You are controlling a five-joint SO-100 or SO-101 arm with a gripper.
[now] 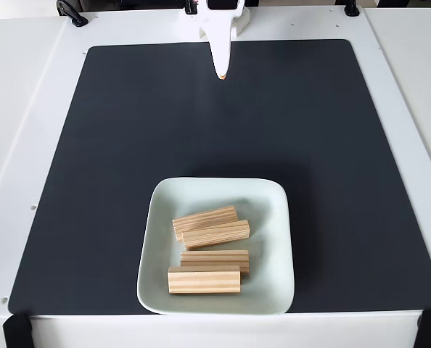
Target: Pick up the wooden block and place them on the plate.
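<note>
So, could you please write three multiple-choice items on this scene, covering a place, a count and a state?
1. Where do the small light pine wooden blocks lie?
A on the black mat
B on the pale mint-green square plate
C on the white table

2. How many blocks?
A two
B four
C six

3. The white pincer is
A gripping a block
B holding nothing
C touching the plate

Answers: 1 B, all sit within the rim. 2 B, four are countable. 3 B, it hangs at the mat's far edge, away from everything.
</note>
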